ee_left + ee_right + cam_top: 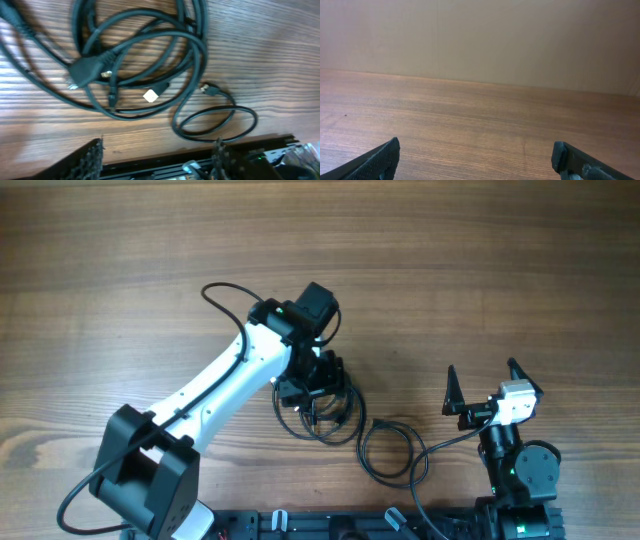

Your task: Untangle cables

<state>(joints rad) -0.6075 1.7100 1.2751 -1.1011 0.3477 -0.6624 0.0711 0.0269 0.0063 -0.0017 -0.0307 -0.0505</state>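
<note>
Left gripper (157, 152) hangs spread wide and empty right over the tangled cables (325, 415) by the table's (120, 260) near edge, bundle just ahead of its fingertips, while the right gripper (487, 388), open wider, sits well apart, so left is nearer.

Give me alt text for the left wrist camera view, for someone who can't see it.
A tangle of thin black cables lies on a wooden table, with one smaller loop trailing to the lower right. The left gripper's two dark fingertips show at the bottom edge, spread apart and holding nothing.
</note>
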